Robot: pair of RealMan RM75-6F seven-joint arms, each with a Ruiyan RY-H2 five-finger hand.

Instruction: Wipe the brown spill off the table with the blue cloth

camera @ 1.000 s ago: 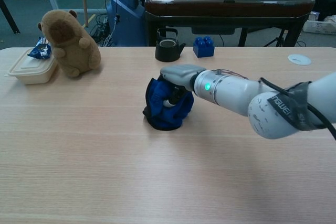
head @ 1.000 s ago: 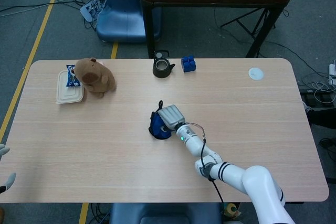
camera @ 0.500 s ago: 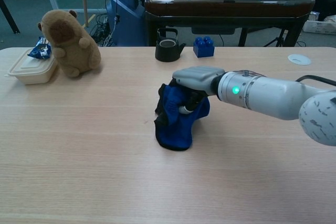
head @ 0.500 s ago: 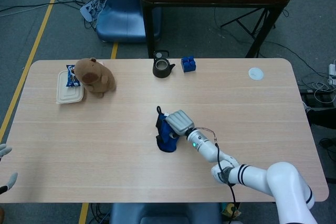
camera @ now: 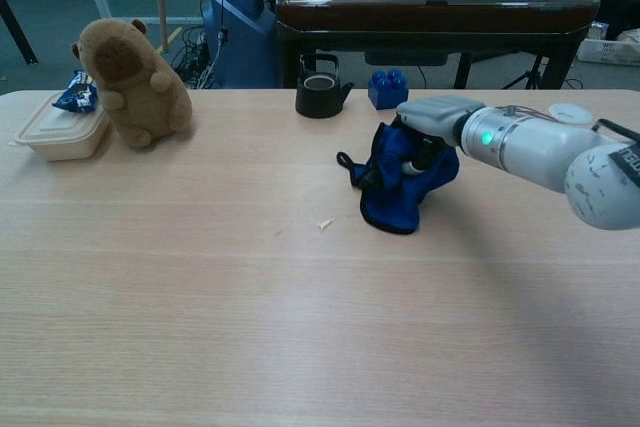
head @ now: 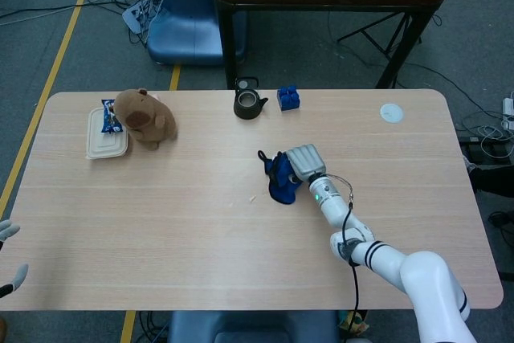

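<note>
The light wooden table (head: 161, 222) fills most of both views. Across its right half reaches the robot's right arm (head: 377, 259), white in the head view and grey in the chest view, with a green light glowing near the wrist. At the end of it the right hand (head: 303, 165) lies palm down over the blue cloth (camera: 398, 182), its fingers curled into the bunched fabric and grasping it. The cloth sits a little right of the table's middle, its lower end touching the tabletop and a dark strip trailing off to its left.

Near the table's left end a brown plush animal (camera: 130, 79) sits upright, just beside a cream lidded food box (camera: 55, 129) that has a small blue packet (camera: 76, 93) lying on it. At the far edge stand a dark teapot (camera: 320, 92) and, just to its right, a blue toy brick (camera: 388, 88). A small round white disc (head: 391, 112) lies near the far right corner.

A tiny pale scrap (camera: 324, 225) lies on the bare wood left of the cloth; no brown spill can be made out.

Of the left hand (head: 8, 256), only pale fingertips show at the lower left edge of the head view, off the table; whether they are spread or clenched cannot be told.
</note>
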